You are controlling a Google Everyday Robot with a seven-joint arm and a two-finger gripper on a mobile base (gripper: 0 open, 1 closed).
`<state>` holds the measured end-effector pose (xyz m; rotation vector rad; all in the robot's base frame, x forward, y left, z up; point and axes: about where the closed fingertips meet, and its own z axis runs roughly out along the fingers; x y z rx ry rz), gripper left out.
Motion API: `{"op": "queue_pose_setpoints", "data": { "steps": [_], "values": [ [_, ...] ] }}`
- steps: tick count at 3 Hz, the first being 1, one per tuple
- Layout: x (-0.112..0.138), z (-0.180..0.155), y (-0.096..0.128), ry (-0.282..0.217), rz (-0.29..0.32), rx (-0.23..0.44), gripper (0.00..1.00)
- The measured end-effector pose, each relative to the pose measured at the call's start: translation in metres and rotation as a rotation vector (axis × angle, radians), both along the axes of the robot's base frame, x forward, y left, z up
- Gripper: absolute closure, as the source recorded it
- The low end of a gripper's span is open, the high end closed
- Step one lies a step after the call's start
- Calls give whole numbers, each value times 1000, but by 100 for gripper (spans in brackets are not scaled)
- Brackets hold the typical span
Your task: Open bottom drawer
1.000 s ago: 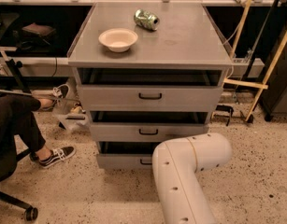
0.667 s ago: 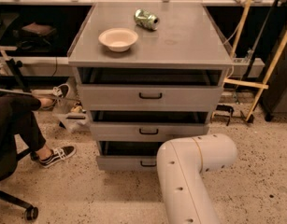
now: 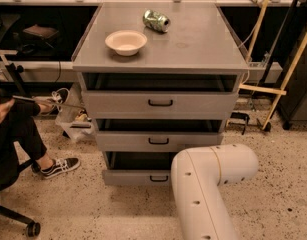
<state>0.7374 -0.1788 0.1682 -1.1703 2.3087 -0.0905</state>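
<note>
The bottom drawer [image 3: 135, 177] is the lowest grey front of the three-drawer cabinet [image 3: 160, 61], with a small black bar handle [image 3: 159, 178]. It stands a little way out, with a dark gap above its front. The middle drawer [image 3: 158, 141] and the top drawer [image 3: 160, 104] also show dark gaps above them. My white arm [image 3: 208, 184] bends in front of the cabinet's lower right and covers the right end of the bottom drawer. My gripper is not in view; it lies hidden behind the arm or outside the frame.
A beige bowl [image 3: 126, 42] and a crushed green can [image 3: 156, 20] lie on the cabinet top. A seated person's leg and sneaker [image 3: 55, 166] are at the left, with a chair castor [image 3: 32, 229]. Wooden poles [image 3: 288, 69] lean at the right.
My arm's elbow has shifted slightly to the right in front of the bottom drawer. The bottom drawer has slid further out; the other drawers, the bowl and the can have not moved.
</note>
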Motion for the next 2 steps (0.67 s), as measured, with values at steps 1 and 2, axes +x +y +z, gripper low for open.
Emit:
{"op": "queue_pose_setpoints", "data": {
  "steps": [1, 2],
  "values": [
    [-1, -1, 1, 1, 3, 0, 100],
    [-9, -4, -1, 6, 10, 4, 100]
  ]
}}
